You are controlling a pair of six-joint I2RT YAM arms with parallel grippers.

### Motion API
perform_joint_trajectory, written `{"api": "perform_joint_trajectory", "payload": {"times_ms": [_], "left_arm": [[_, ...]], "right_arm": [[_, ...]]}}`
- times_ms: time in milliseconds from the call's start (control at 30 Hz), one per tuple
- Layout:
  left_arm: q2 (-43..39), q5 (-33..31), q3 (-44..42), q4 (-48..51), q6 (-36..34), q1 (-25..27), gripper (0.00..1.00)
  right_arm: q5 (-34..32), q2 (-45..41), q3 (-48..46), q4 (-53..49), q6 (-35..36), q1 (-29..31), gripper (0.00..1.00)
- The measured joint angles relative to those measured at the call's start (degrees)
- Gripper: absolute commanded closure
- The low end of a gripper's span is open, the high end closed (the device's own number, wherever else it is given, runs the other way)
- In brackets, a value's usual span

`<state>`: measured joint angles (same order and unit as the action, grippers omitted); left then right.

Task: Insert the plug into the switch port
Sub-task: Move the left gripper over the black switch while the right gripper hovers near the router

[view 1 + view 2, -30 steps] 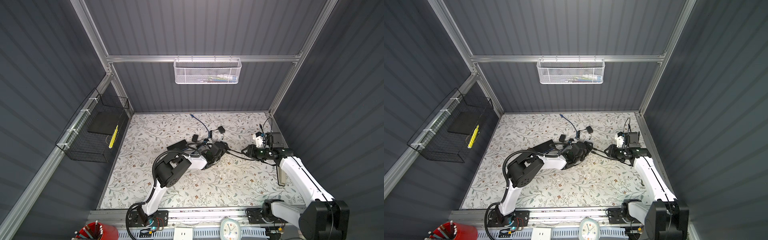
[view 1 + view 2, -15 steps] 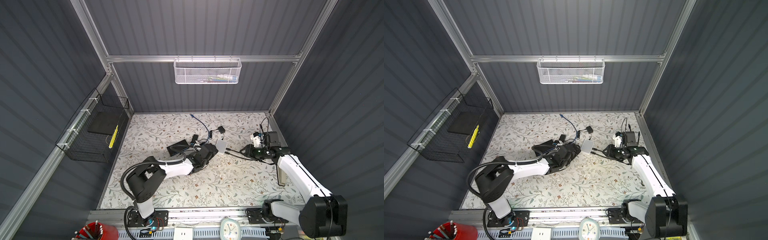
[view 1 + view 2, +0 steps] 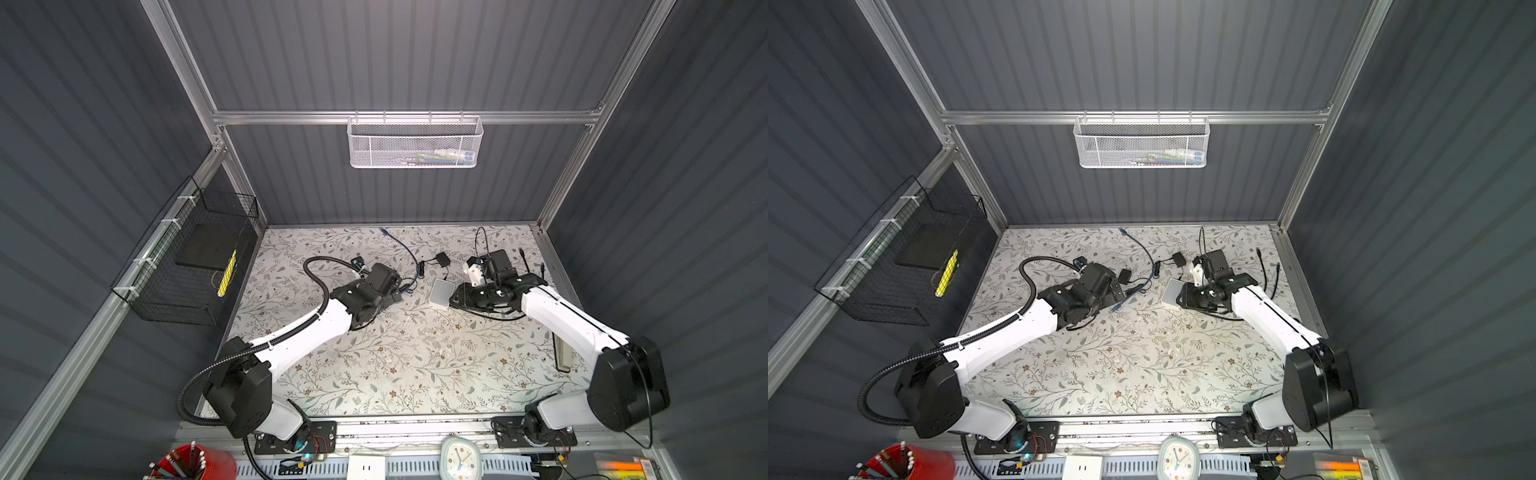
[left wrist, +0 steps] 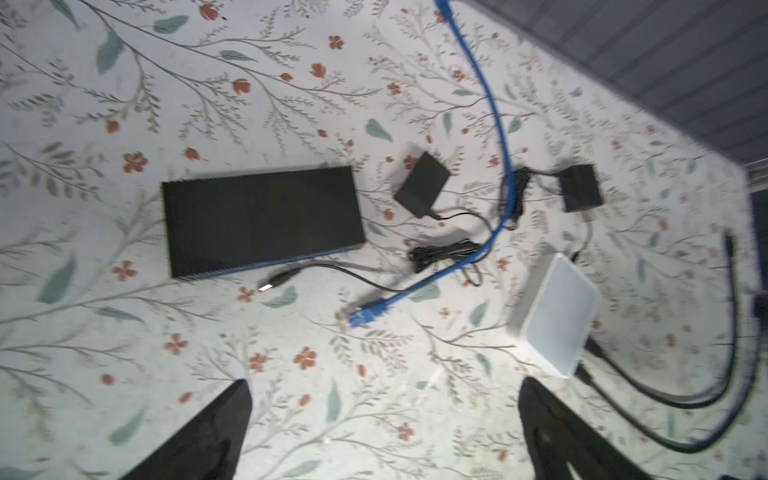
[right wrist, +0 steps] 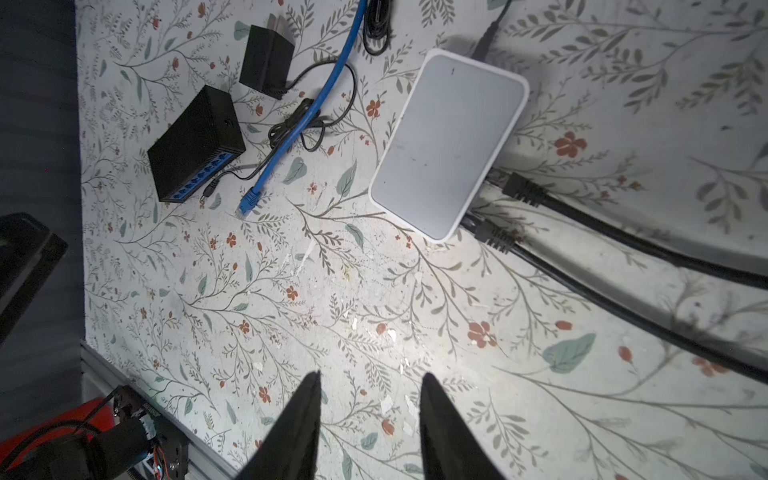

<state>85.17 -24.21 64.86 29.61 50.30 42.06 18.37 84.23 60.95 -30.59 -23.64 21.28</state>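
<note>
Blue plastic marks the task's piece: the blue cable plug (image 4: 365,314) lies loose on the floral-patterned desk (image 3: 415,361). It is ahead of the left claw (image 4: 384,386), roughly in line with the gap between its fingers, and touches neither. That claw is spread wide with nothing in it. Farther ahead of it, toward one finger's side, rests the flat black box-shaped switch (image 4: 262,220). The right wrist view shows a row of blue ports along the switch's long face, and the plug lies near that face, in no port. A thin black lead with a small barrel tip (image 4: 278,281) lies just beside the same face. The blue network cable (image 4: 500,137) runs off from the plug over a bundled black cord (image 4: 444,253), past a small black power adapter (image 4: 422,185). Close by the left claw's other finger sits a white rounded rectangular box (image 4: 557,316); in both top views it lies between the two claws, nearer the right one. The right claw (image 5: 371,376) is parted narrowly and empty. The white box lies ahead of it, with two thick black cables (image 5: 523,191) plugged into the box's edge.
</note>
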Motion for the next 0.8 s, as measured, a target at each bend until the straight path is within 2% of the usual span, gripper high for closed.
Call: {"api": "perform_joint_trajectory", "payload": {"times_ms": [200,467,633,800], "left_arm": [[2.8,3.3,0.5,4.6,-11.6,-5.9,0.0],[15.6,7.0,7.8,7.3,-21.6,-13.3,0.0],[19.8,6.9,10.2,8.7,-25.0,-13.6,0.0],[20.8,6.9,12.4,8.8,-27.7,-13.6,0.0]], "right_arm": [[-2.4,8.5,6.8,0.7,-1.1,4.5,0.6],[-3.2,19.7,17.9,0.7,-0.7,7.4,0.6],[-3.3,26.8,26.0,0.2,1.6,9.4,0.6],[-3.0,28.3,27.9,0.2,2.3,10.4,0.6]]}}
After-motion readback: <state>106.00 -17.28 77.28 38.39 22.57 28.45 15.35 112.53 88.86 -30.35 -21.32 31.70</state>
